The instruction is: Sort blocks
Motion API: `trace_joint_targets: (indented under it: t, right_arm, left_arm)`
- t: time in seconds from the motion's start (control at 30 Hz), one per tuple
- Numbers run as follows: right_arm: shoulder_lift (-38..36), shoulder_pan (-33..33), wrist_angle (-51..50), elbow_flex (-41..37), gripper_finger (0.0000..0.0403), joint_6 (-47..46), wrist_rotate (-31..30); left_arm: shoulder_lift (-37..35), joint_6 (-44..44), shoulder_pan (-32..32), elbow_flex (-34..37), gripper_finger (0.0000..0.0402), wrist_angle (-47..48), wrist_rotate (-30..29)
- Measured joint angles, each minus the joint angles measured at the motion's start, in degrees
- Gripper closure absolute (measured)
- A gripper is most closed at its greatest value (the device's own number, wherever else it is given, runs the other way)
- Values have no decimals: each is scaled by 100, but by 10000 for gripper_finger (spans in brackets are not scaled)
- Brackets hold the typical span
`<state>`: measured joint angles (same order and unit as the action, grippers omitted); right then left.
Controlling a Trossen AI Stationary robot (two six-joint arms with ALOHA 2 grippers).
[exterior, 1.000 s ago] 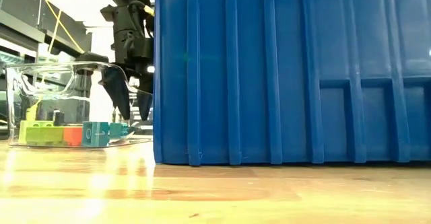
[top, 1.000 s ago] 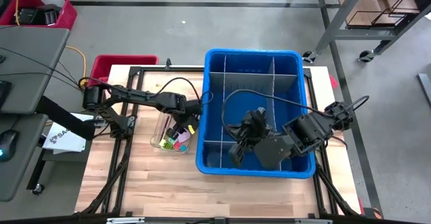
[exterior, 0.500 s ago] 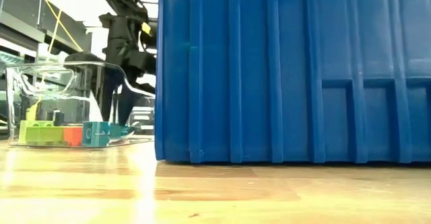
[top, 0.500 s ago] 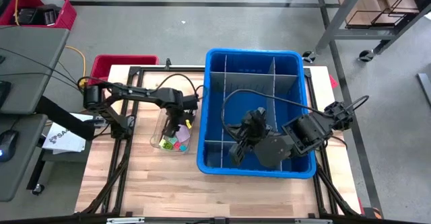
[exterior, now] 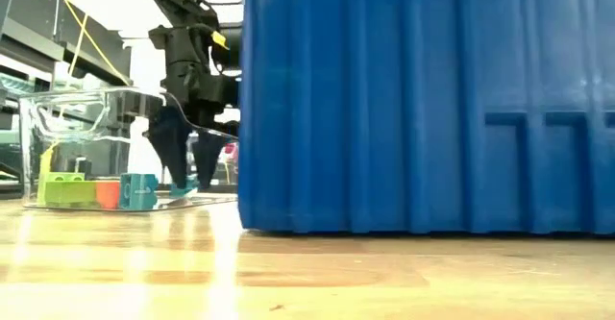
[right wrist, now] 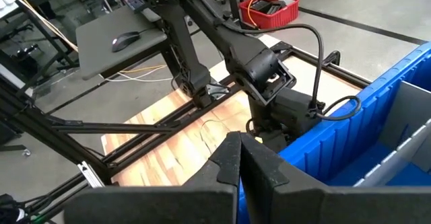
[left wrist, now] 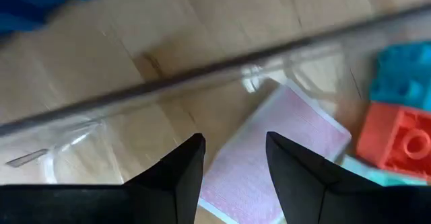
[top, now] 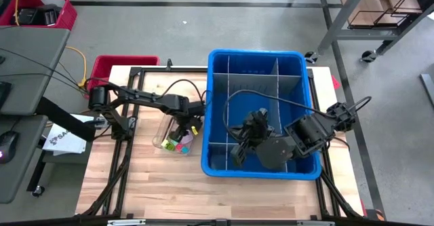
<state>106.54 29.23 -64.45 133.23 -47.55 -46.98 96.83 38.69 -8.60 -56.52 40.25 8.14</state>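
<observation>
- The left gripper (exterior: 189,178) reaches down into the clear container (exterior: 77,147), which stands on the wooden surface (top: 142,178) just beside the blue bin (top: 261,58).
- Its jaws are open with a narrow gap; in the left wrist view they straddle the edge of a pink block (left wrist: 269,160), not yet closed on it.
- The other blocks lie in the same container: a red block (left wrist: 397,143) touching a teal block (left wrist: 404,72), and, in the low view, a green block (exterior: 65,188) at the far end.
- The right gripper (right wrist: 240,158) waits high over the bin above its front compartments, jaws closed and empty.
- Risk, as I judge it: the pink block lies flat, so the fingertips may slide over its top and close on nothing.
- The container's wall is close to the left fingers; a sideways nudge could shove the light container along the surface or tip it.
- The red block sits close by, so a wide closing stroke could push it or pinch two blocks at once.
</observation>
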Motion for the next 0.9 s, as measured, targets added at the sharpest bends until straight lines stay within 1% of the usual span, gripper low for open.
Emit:
trace_joint_targets:
  t: [0.17,0.3,0.4,0.53,0.6,0.7,0.8,0.9]
  right_arm:
    - [0,0,0,0,403,2,-2]
    - [0,-26,-7,0,403,4,-2]
    - [0,-33,-9,0,403,4,-2]
    - [0,-37,-10,0,403,-9,11]
    - [0,-37,-11,0,403,-8,13]
    - [0,-40,-18,0,403,25,15]
    - [0,-88,-28,0,403,83,15]
    - [0,-137,-28,0,403,149,16]
  left_arm:
    - [-121,186,48,-16,247,75,-13]
    - [39,867,46,-16,247,415,8]
    - [252,1327,46,-23,247,306,-122]
    - [327,1248,78,-38,247,-164,-416]
    - [279,1220,104,-130,247,-70,-536]
    - [140,1313,131,-328,247,214,-543]
    - [31,1341,126,-370,247,248,-539]
    - [30,1696,63,-352,249,215,-529]
